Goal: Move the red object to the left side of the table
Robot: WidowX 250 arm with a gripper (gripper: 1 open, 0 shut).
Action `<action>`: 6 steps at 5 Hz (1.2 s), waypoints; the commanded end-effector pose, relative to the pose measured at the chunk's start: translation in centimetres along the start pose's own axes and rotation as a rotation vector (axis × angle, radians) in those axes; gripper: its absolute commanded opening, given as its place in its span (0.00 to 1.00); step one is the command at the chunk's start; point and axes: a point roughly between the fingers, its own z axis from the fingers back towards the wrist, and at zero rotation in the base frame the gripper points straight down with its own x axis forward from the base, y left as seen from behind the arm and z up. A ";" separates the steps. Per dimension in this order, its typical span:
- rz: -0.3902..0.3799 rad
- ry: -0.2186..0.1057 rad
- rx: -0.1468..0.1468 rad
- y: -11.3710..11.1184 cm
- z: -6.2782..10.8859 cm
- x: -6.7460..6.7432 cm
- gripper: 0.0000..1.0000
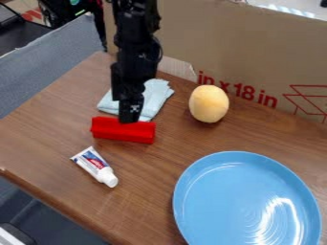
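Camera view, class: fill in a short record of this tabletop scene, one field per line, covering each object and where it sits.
gripper: open, pointing down just above the red object
red object: lying flat, left of centre on the table
cloth: pale blue, behind the red object
toothpaste tube: near front edge
yellow ball: beside the cardboard box
blue plate: front right

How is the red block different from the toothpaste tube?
The red object is plain bright red all over; the toothpaste tube is white with red and blue print. The red object is chunky and blunt-ended, the tube slimmer, ending in a cap. The red object lies nearly level in the picture; the tube slants. Both lie flat on the table.
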 end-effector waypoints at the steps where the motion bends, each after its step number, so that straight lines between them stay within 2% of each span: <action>1: -0.023 -0.041 0.054 -0.2 -0.4 -1.1 1.00; 2: -0.033 -0.058 0.071 0.7 -1.7 -1.2 1.00; 3: -0.062 -0.070 0.073 1.3 -2.2 -1.4 1.00; 4: -0.086 -0.075 0.067 1.8 -2.6 -0.7 1.00; 5: -0.093 -0.082 0.051 1.4 -2.9 -1.3 1.00; 6: -0.097 -0.104 0.038 1.2 -3.0 -1.5 1.00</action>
